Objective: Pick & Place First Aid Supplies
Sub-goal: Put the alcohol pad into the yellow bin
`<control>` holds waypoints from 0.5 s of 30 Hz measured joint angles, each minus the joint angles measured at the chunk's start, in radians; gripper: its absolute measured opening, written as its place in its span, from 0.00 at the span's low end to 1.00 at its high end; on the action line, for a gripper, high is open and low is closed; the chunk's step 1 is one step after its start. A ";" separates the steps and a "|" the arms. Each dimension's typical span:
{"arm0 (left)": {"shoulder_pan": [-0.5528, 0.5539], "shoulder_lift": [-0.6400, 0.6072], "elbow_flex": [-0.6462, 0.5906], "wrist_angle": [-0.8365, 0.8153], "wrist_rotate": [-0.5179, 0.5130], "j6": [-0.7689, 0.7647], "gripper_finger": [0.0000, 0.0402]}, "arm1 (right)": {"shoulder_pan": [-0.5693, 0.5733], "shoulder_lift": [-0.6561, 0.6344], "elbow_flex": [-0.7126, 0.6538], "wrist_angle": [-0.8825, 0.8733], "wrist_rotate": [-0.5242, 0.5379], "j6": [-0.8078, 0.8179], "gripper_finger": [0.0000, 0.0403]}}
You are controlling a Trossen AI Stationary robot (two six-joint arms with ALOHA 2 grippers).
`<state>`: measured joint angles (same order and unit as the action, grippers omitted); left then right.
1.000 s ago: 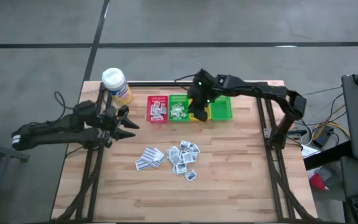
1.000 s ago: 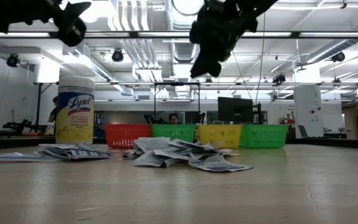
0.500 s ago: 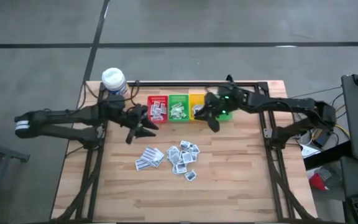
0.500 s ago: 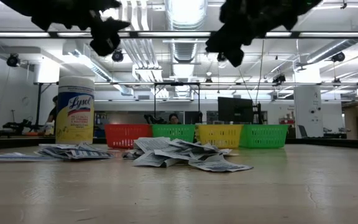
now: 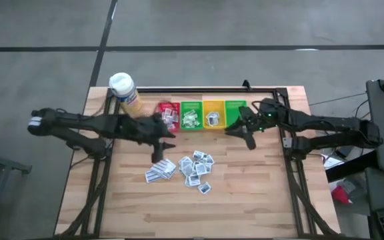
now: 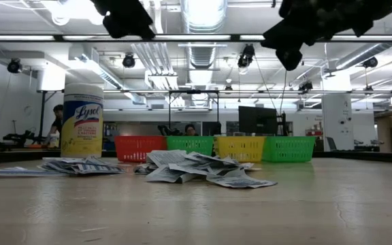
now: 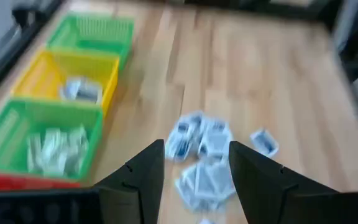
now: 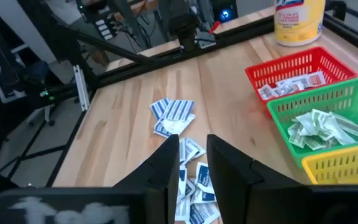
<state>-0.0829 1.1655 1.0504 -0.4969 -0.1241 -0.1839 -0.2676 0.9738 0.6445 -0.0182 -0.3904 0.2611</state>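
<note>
The first aid supplies lie as loose white packets in two small heaps on the wooden table, also in the low view. More packets lie in the red bin, the green bin and the yellow bin. My left gripper hangs open above the near-left heap, clear of it, fingers slanting down. My right gripper floats in front of the far-right green bin, open by a narrow gap, with nothing between its fingers.
A yellow bottle with a white cap stands at the far left corner, left of the row of bins. A black frame rail runs behind the bins. Bare wood lies near and right of the heaps.
My left gripper has swung from beside the bottle toward the table's right, tipping downward, and now hangs over the heaps. My right gripper has drawn back from over the yellow bin toward the right edge and levelled out. A packet now shows in the yellow bin.
</note>
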 joint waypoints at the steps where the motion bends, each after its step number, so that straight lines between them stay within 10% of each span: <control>1: -0.016 0.032 0.020 -0.021 -0.017 -0.026 0.43 | 0.000 -0.016 -0.012 0.000 0.000 0.001 0.21; 15: -0.093 0.387 0.177 -0.018 -0.026 -0.211 0.43 | 0.008 -0.174 -0.117 0.002 -0.003 -0.082 0.21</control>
<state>-0.1755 1.5521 1.2279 -0.5150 -0.1505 -0.3951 -0.2596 0.8000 0.5280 -0.0164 -0.3931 0.1786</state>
